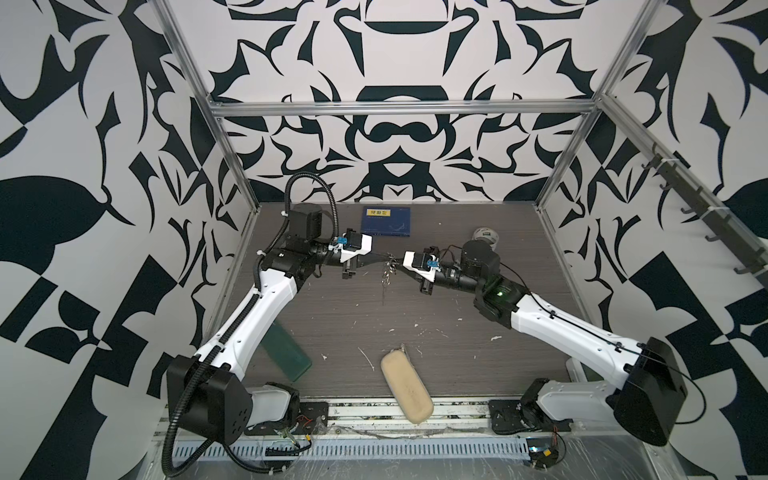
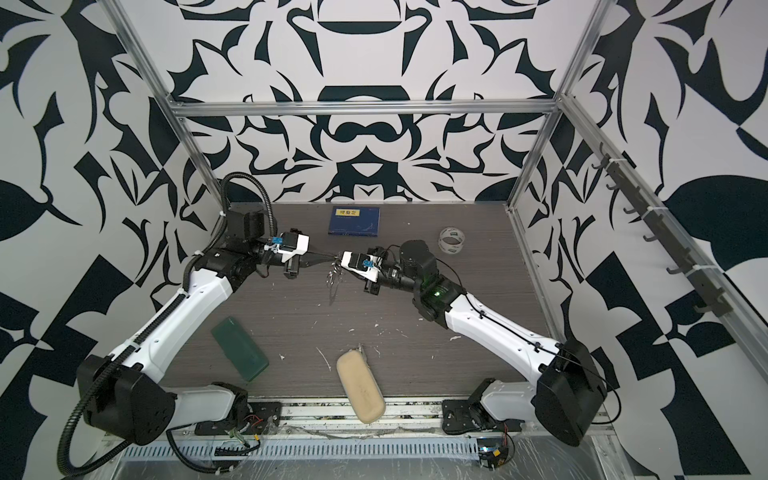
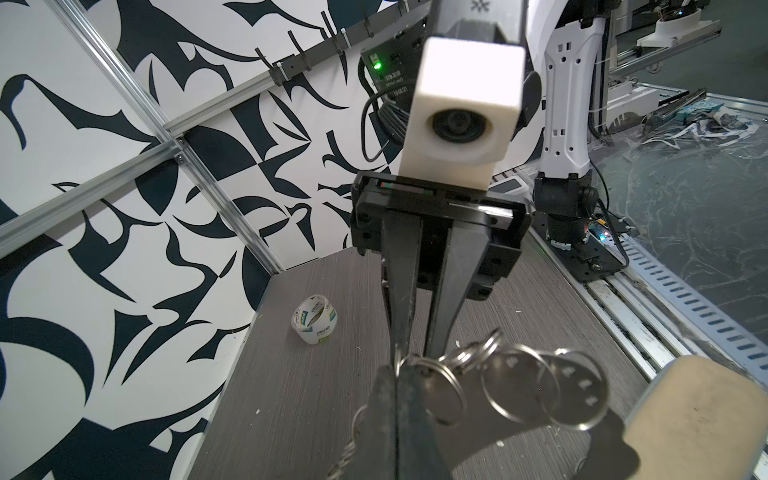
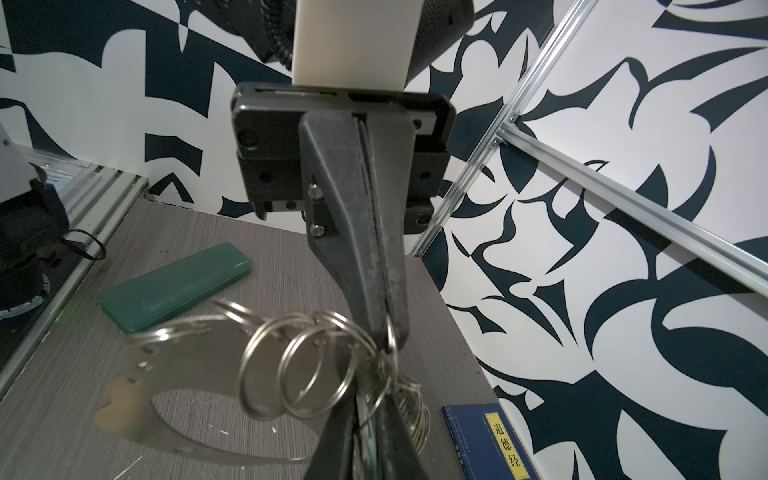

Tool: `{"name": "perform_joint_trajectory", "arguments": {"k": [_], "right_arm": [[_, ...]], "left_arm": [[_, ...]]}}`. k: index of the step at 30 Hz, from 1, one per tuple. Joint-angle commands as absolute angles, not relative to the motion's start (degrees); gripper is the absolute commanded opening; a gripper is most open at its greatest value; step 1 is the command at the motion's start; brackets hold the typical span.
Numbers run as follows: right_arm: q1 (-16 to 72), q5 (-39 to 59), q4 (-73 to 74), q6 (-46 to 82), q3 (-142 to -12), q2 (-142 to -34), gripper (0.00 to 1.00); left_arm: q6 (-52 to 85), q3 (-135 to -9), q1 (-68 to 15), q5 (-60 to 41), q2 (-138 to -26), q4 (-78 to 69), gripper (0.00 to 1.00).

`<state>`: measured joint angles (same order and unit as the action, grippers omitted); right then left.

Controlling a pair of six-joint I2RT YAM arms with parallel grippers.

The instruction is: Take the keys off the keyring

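Above the grey wood-grain table [image 1: 436,307], left end effector [image 4: 388,334] and right end effector [image 3: 409,353] facing tip to tip, the left clenched and the right closing on the silvery wire-ring keyring [image 1: 387,270], suspended between them

Dark wood-grain table [image 1: 457,353]: blue book [image 1: 385,221] at 12 o'clock, tape roll [image 2: 452,240] at 2, green case [image 2: 238,348] at 8, beige pouch [image 1: 406,386] overhanging the edge at 6, white flecks [image 1: 368,359] scattered.
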<state>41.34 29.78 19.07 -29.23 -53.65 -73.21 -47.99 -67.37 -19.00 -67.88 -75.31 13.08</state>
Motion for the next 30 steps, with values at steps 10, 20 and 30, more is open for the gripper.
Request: {"name": "perform_joint_trajectory", "arguments": {"k": [10, 20, 30], "right_arm": [[41.06, 27.11, 14.45, -34.14, -57.44, -69.43, 0.0], [39.6, 28.14, 4.95, -44.94, -61.69, -68.38, 0.0], [38.22, 32.34, -8.63, -54.73, -71.31, -69.64, 0.0]], "left_arm": [[-49.01, -67.61, -18.72, -69.13, -73.48, 12.83, 0.0], [-57.26, -69.55, -18.63, -70.82, -73.47, 20.0, 0.0], [-68.8, -72.57, -18.76, -68.25, -73.84, 29.14, 0.0]]}}
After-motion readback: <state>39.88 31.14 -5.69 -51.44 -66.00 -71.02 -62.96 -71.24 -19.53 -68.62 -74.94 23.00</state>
